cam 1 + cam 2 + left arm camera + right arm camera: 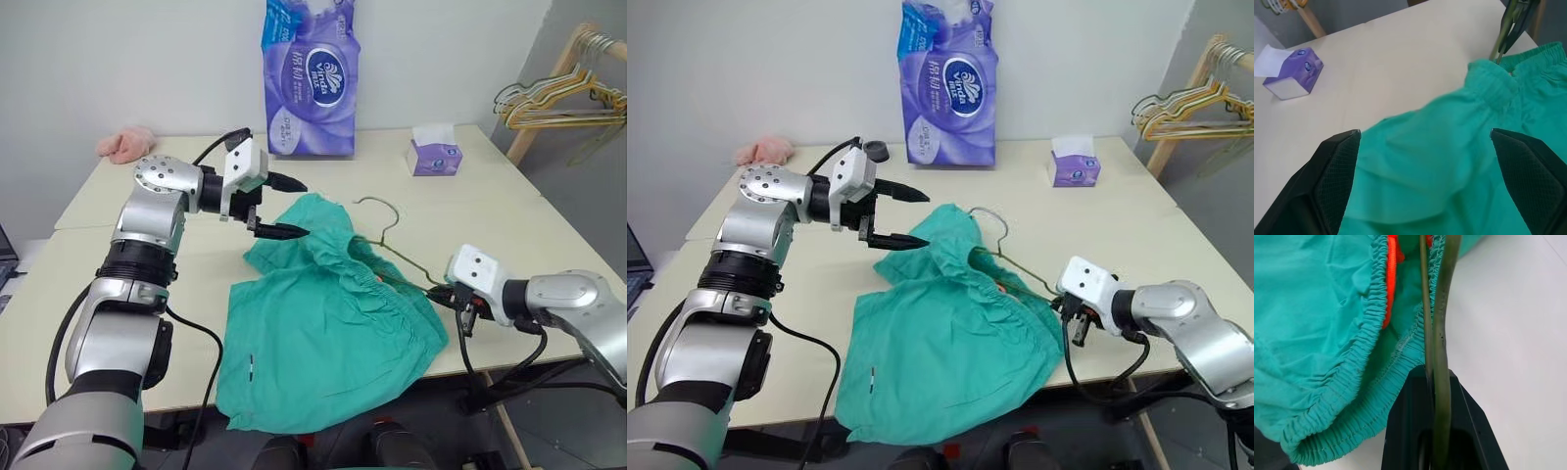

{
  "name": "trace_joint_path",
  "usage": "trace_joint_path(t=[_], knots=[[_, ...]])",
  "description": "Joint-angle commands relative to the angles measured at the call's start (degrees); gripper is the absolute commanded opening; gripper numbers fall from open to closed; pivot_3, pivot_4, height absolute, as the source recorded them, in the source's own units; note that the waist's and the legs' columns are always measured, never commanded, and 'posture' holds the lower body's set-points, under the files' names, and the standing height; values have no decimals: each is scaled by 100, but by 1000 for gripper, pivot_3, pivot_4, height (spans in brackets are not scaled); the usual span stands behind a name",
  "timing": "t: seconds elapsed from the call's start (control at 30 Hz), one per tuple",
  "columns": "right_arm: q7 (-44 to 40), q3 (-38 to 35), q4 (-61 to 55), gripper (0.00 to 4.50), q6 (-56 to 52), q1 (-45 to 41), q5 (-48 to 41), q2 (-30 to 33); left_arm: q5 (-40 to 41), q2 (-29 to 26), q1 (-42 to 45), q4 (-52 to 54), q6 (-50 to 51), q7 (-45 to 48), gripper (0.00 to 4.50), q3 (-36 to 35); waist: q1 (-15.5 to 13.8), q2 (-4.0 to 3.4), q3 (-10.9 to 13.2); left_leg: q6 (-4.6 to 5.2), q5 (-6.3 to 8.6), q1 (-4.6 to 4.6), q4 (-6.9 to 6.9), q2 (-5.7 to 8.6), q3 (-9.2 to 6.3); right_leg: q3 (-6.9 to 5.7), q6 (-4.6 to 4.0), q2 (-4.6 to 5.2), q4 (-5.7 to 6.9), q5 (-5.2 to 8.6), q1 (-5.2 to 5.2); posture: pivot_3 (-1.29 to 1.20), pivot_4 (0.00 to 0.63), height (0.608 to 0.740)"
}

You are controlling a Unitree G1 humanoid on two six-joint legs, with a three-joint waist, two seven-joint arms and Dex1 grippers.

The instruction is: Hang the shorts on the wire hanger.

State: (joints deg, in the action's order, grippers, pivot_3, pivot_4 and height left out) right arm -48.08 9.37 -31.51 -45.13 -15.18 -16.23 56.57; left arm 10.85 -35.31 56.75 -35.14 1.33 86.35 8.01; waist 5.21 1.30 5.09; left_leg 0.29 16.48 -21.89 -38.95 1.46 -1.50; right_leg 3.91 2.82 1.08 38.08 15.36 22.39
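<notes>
Right wrist view reveals right claw (pixel 1436 440) clamping the wire hanger (pixel 1439 333).

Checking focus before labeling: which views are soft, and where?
Left wrist view: the shorts between the open left gripper fingers are blurred; tissue box sharper. Right wrist view: waistband crisp, wire hanger in the shut right gripper soft. Eye views: even light, faint shadows on the table.

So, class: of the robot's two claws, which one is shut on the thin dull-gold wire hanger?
The right claw, at the green shorts' waistband, pinches the thin dull-gold wire hanger. The left claw hangs open above the fabric, holding nothing.
</notes>
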Motion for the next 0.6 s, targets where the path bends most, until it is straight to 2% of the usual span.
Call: trace_joint_path(t=[0.03, 0.3, 0.6], knots=[[-88, -37, -190, 0, 247, -165, 164, 92, -66, -75, -6, 217, -201, 392, 4493, 145, 7, 0, 0, 0, 0, 0, 0, 0, 1, 0, 0, 0, 1, 0, 0, -170, 51, 740], [-257, 17, -323, 0, 398, -262, 316, 137, -254, 112, -251, 338, -593, 557, 4493, 379, 58, 0, 0, 0, 0, 1, -1, 0, 1, 4, 0, 0, 1, 0, 0, -180, 53, 740], [-314, 21, -520, 0, 364, -459, 285, -13, -711, 314, -274, -107, -1137, 241, 4493, 574, 127, 0, 0, 0, 0, 1, -1, 0, -1, 4, -1, 0, 2, 0, -1, -185, 55, 740]])
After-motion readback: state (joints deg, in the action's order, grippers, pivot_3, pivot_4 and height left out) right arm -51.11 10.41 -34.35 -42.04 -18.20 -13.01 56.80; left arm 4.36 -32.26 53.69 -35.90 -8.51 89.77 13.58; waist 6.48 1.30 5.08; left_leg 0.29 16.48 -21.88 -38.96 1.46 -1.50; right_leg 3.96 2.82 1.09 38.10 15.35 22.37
